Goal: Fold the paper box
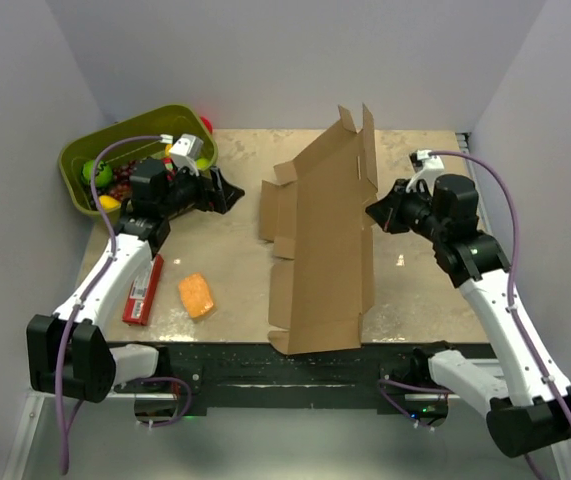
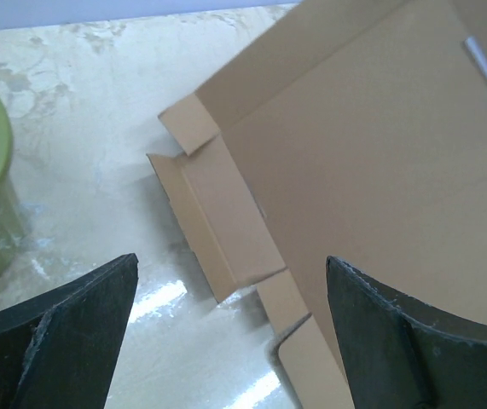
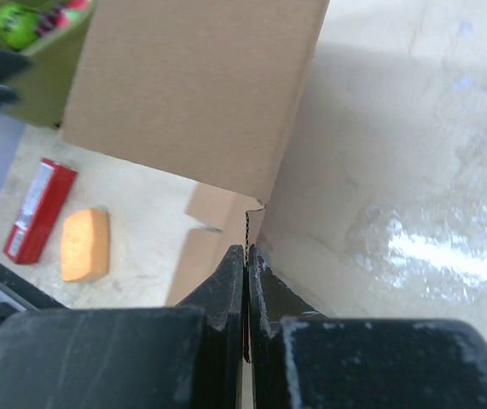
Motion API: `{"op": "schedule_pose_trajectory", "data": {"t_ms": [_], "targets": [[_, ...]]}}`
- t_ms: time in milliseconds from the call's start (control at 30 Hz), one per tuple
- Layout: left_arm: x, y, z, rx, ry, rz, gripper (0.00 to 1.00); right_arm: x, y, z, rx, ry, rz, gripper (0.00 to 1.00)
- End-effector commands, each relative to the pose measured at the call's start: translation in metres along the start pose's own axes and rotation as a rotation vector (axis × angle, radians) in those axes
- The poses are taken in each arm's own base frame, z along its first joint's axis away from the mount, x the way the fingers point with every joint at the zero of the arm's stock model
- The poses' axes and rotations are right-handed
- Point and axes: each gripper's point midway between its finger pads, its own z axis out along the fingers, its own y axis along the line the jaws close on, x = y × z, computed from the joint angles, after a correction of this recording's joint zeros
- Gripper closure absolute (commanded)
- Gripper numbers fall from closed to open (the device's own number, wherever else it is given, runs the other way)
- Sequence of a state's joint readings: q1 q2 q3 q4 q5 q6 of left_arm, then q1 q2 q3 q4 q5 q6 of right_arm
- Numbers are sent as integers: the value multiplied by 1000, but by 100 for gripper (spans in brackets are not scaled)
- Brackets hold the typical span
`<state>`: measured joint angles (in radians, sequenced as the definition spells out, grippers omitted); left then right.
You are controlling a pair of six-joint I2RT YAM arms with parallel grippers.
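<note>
Your beige worktop (image 1: pixel 215 265) carries the paper box (image 1: pixel 320 250) mid-width, reaching the near edge — one wall raised; your right gripper (image 1: pixel 371 212) is clenched on that wall; your left gripper (image 1: pixel 229 195) gapes beside the flaps, untouching.

Overhead, wrist close-ups; shared paper box (image 1: pixel 320 240)

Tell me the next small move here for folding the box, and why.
Probably keep lifting and turning the box with the right hand while the left hand waits. That hand is open and apart from the paper box, while the right hand is shut on the edge of its raised panel.
</note>
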<state>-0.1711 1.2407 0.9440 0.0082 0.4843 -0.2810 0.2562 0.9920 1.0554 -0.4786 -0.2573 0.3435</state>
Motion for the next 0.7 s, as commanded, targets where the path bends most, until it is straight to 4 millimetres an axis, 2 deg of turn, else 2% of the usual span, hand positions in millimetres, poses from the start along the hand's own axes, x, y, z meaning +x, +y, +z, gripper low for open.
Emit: {"op": "schedule_pose_trajectory", "data": {"t_ms": [0,133,233,267,367,667], "targets": [[-17,-24,0,123,-55,14,5,-41,38,-34,-129,-127,-79,100],[-33,-33,-8,159,-95,36,4,-55,59,-50,-216,-158,-114,100],[-47,-28,-19,165,-140,14,3,-63,70,-58,-252,-175,-127,100],[-57,-21,-24,159,-175,-7,2,-65,75,-63,-276,-180,-135,100],[-64,-22,-30,214,-205,-34,2,-71,88,-72,-328,-192,-146,100],[-51,-15,-16,252,-167,-86,3,-91,116,-104,-421,-236,-167,100]]}}
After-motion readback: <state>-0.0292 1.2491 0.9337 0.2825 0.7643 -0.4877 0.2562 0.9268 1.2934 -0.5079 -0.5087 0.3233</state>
